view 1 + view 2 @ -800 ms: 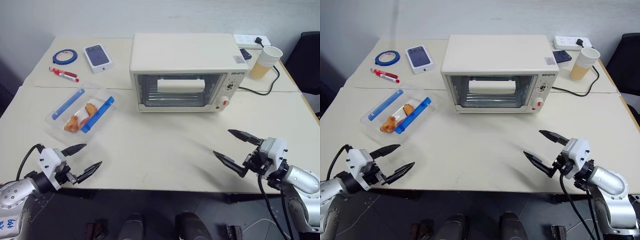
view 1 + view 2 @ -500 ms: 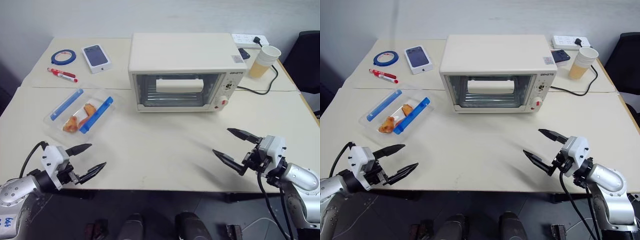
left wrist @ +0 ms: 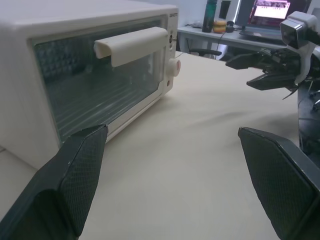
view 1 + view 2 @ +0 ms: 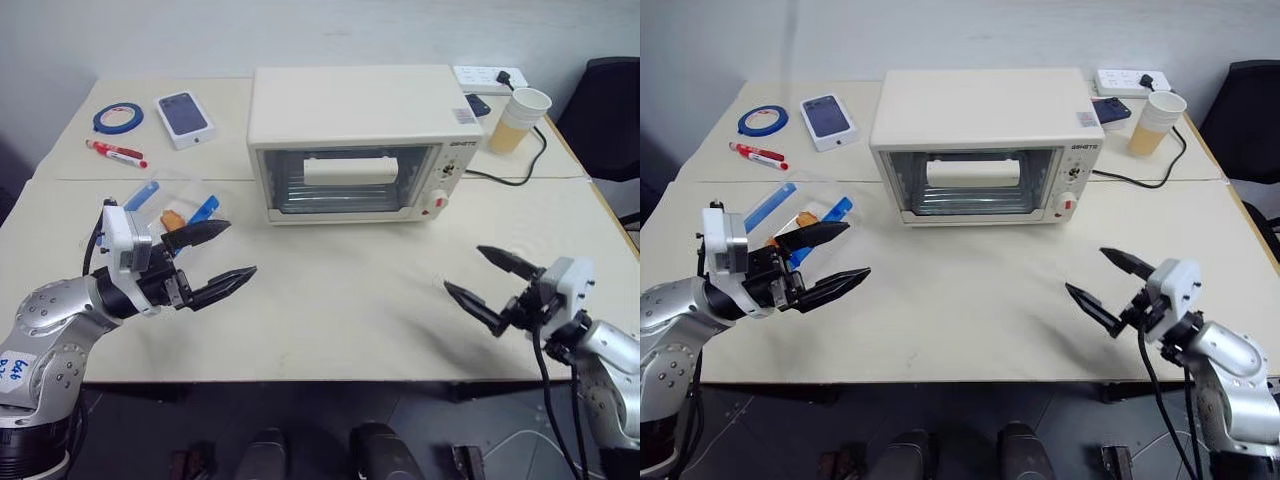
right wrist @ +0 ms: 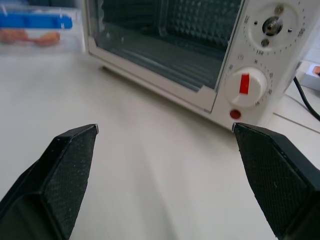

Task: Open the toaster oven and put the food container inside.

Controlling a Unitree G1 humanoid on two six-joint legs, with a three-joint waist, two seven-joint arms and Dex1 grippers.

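Note:
The cream-white toaster oven (image 4: 350, 140) stands at the middle back of the table, its glass door shut and its bar handle (image 4: 350, 170) across the door. To its left lies the clear food container (image 4: 178, 203) with blue clips, partly hidden behind my left gripper (image 4: 241, 248). That gripper hovers open and empty just in front of the container, pointing toward the right. My right gripper (image 4: 463, 268) is open and empty near the table's front right, pointing left. The right wrist view shows the oven's knobs and red button (image 5: 235, 114).
A blue tape roll (image 4: 118, 117), a red marker (image 4: 115, 153) and a white phone box (image 4: 185, 112) lie at the back left. A paper cup (image 4: 518, 115), a power strip (image 4: 488, 75) and a black cable sit at the back right. Bare tabletop (image 4: 340, 290) spreads before the oven.
My left arm has risen from the table's front edge and come forward, so its gripper now stands in front of the container. The right gripper has hardly moved. Both stayed open.

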